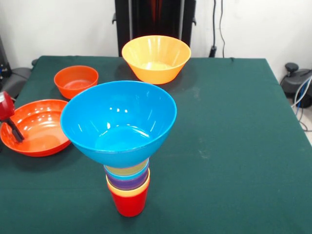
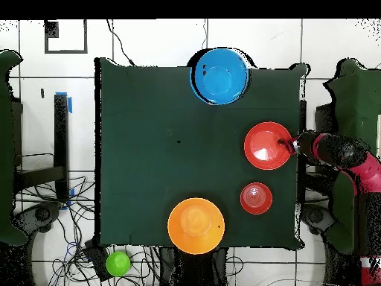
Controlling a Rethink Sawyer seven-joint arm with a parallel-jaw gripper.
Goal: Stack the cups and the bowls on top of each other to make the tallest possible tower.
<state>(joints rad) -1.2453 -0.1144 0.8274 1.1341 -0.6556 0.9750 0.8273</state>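
Observation:
The tower stands at the table's near side in the front view. A red cup (image 1: 129,201) is its base, with yellow-orange, purple (image 1: 127,182), blue and pale yellow cups nested in it. The large blue bowl (image 1: 119,122) sits on top and also shows in the overhead view (image 2: 219,76). The large yellow-orange bowl (image 1: 156,58) (image 2: 196,225), small orange bowl (image 1: 76,80) (image 2: 256,197) and wide shallow orange bowl (image 1: 36,129) (image 2: 266,146) rest on the table. My gripper (image 1: 13,127) (image 2: 287,143) reaches into the shallow bowl at its rim. The magenta-pink bowl is out of view.
The green table (image 1: 234,146) has a pale scuff right of the tower. My red and black arm (image 2: 344,153) comes in over the table's edge beside the shallow bowl. A green round thing (image 2: 117,263) lies on the floor among cables.

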